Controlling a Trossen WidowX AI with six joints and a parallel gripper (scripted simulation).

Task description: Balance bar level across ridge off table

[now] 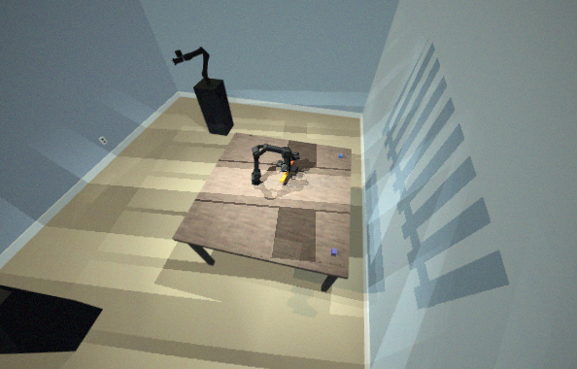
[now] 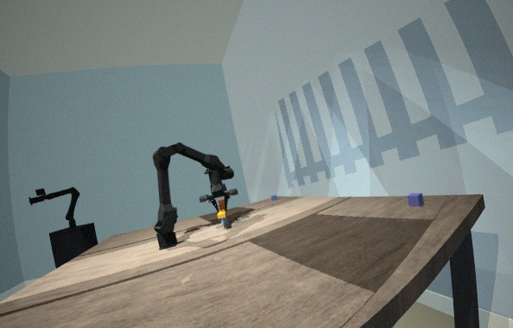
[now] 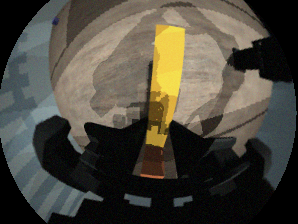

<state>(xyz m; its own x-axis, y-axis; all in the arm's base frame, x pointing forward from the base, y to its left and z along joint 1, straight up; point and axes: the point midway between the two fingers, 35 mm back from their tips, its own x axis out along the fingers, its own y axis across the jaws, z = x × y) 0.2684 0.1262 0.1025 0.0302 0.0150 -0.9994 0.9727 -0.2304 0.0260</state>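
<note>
- While the black arm [image 2: 163,186] arches up from its base on the wooden table [image 2: 423,263], its gripper [image 2: 219,201] points straight down over the middle of the top, clamped on the yellow bar [image 2: 222,213].
- There's the bar in the wrist view [image 3: 168,76], running away from the camera, its near end darker and orange-brown where it sits between the black fingers.
- From the side, that bar lies closer to flat, pointing toward the camera, orange at the top under the jaws, yellow below, with a small bluish piece [image 2: 225,223] at its low end near the table surface.
- Whether that low end touches the wood, I cannot tell; it is too small.
- From above, the bar [image 1: 284,178] shows as a short yellow streak just beside the arm's wrist.
- The ridge itself I cannot pick out in any view.
- Two small blue cubes sit well apart from the action: one [image 2: 414,199] near the table's right corner, another [image 2: 274,198] at the far edge.
- Off the table, a second dark arm [image 2: 58,196] stands on a black pedestal [image 2: 73,242] by the back wall.
</note>
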